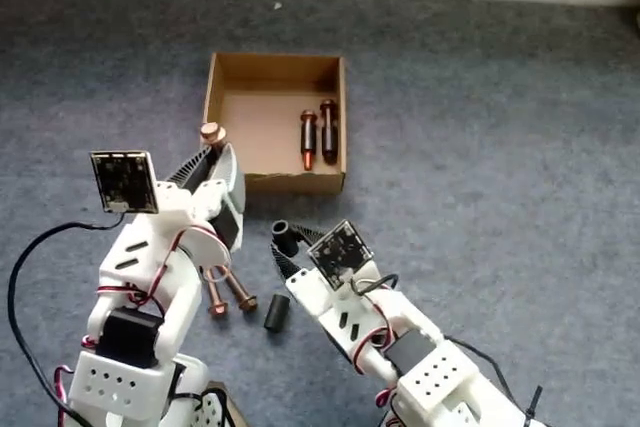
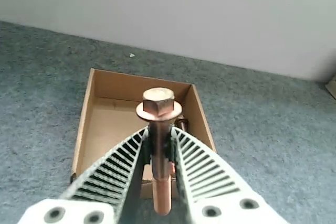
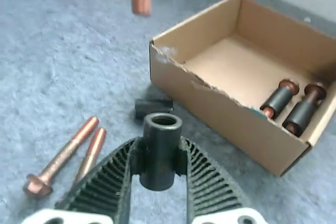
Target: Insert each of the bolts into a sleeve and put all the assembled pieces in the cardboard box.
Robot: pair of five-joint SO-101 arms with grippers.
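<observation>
Bolt (image 2: 159, 156) clamped head-up in your left gripper (image 2: 160, 136) beside the cardboard box (image 1: 275, 184), sleeve (image 3: 157, 169) clamped bore-up in your right gripper (image 3: 159, 149) near its front wall: centre the shank over the bore, then lower straight.

Each bolt (image 2: 159, 109) is coloured copper, each sleeve (image 3: 159, 153) black; the cardboard box (image 1: 290, 184) is left plain brown, the table (image 1: 500, 147) covered in speckled grey.

Left gripper (image 2: 160, 132) aloft, jaws clamped on a bolt (image 2: 159, 104); right gripper (image 3: 160, 145) lower, jaws clamped on a sleeve (image 3: 159, 161)
</observation>
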